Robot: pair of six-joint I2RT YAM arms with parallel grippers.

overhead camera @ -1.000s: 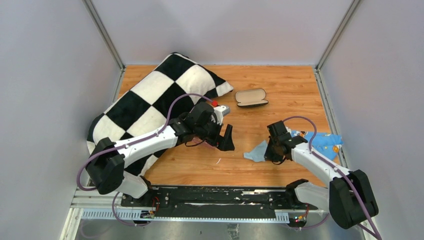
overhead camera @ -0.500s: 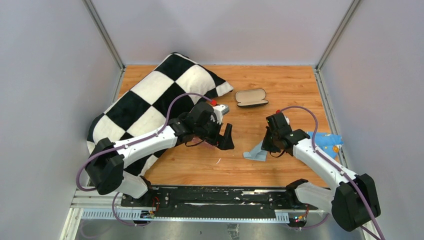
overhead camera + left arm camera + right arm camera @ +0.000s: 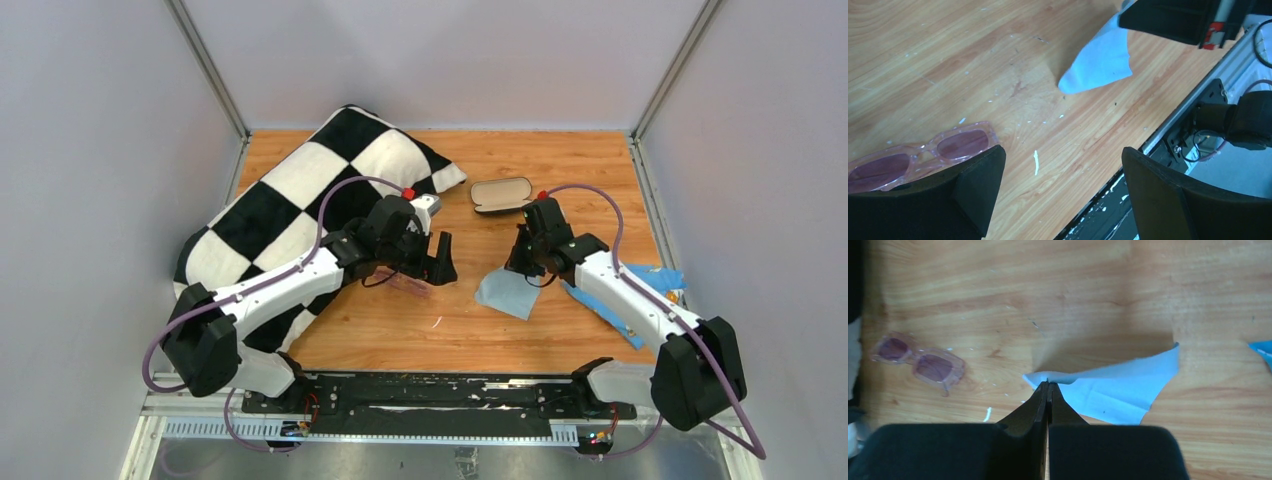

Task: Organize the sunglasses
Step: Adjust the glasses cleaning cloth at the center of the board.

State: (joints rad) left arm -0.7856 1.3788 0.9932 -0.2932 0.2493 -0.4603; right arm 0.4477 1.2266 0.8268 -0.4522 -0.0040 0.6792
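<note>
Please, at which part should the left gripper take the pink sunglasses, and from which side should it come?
Probably the bridge, midway along the frame, coming straight down from above. The sunglasses lie flat on the table, long and slim, so the open left gripper can close across the narrow middle.

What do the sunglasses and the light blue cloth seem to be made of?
The sunglasses: apparently glossy translucent pink plastic; the frame lets light through around darker tinted lenses. The light blue cloth: thin matte fabric, possibly microfibre; it creases and lifts limply where the right claw pinches its corner.
</note>
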